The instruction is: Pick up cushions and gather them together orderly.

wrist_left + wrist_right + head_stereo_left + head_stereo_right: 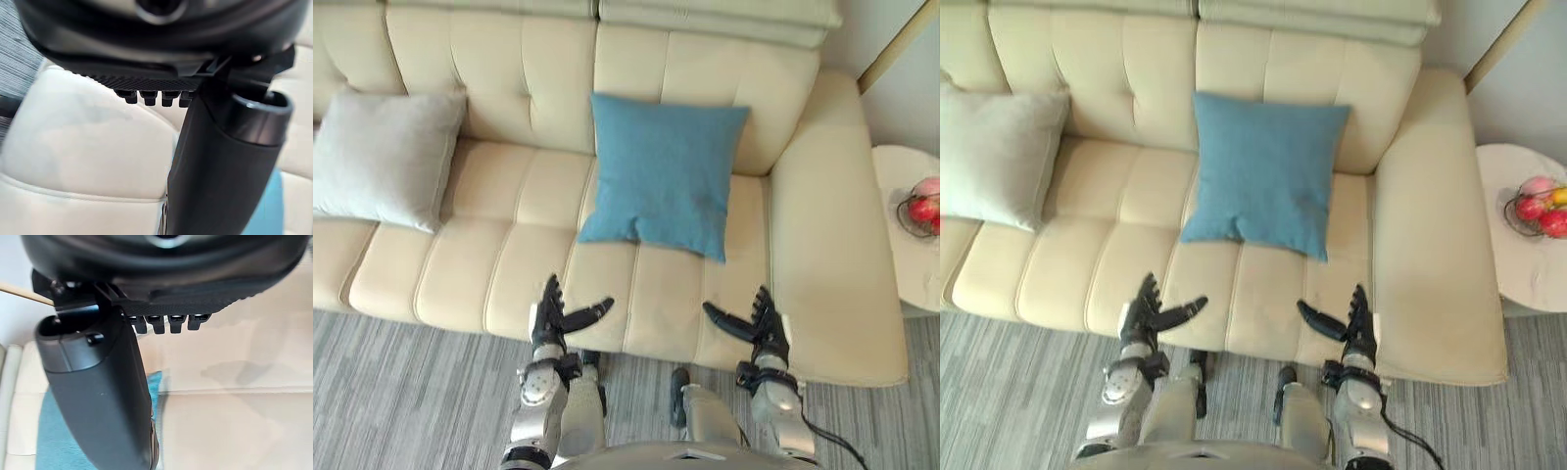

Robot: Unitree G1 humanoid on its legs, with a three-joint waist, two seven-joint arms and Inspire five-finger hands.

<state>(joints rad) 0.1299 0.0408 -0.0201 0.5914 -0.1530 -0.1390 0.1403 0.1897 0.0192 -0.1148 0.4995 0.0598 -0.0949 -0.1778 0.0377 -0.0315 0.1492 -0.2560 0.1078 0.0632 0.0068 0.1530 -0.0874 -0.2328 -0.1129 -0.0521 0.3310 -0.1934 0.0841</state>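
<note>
A blue cushion [664, 174] leans against the backrest of the cream sofa [509, 264], right of its middle. A light grey cushion [384, 157] leans at the left of my view. My left hand [551, 315] hovers over the seat's front edge, open, thumb pointing inward. My right hand [762, 326] mirrors it to the right, open too. Both hands are below the blue cushion, apart from it and holding nothing. A strip of the blue cushion [54, 440] shows past my right thumb.
A round white side table [901, 206] stands right of the sofa's armrest, with a wire bowl of fruit [922, 208] on it. Grey striped carpet [401, 401] runs in front of the sofa. The seat between the two cushions is bare.
</note>
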